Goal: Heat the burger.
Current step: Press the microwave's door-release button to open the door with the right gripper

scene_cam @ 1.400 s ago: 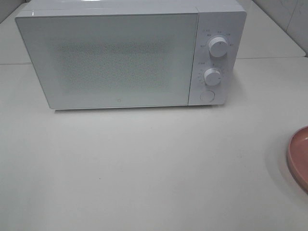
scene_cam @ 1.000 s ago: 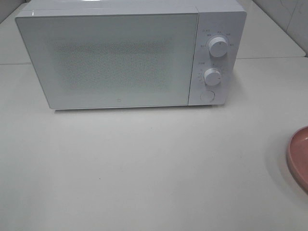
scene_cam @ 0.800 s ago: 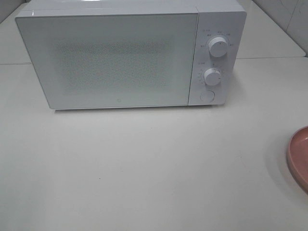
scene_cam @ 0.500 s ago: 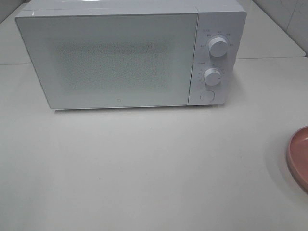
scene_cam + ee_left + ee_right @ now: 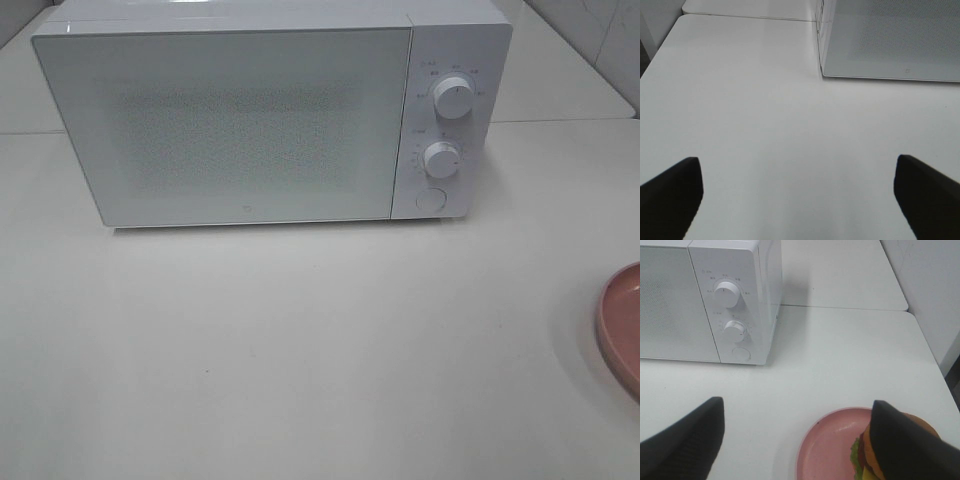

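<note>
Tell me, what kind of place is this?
Probably a kitchen-style test setup: a white microwave stands on a plain white table, with a burger on a pink plate.

The burger [image 5: 926, 423] — golden-brown bun, green filling — sits on the pink plate [image 5: 822, 452], partly hidden.

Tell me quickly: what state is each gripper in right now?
Left gripper: open, holding nothing.
Right gripper: open, holding nothing; the burger lies on the plate, not gripped.
</note>
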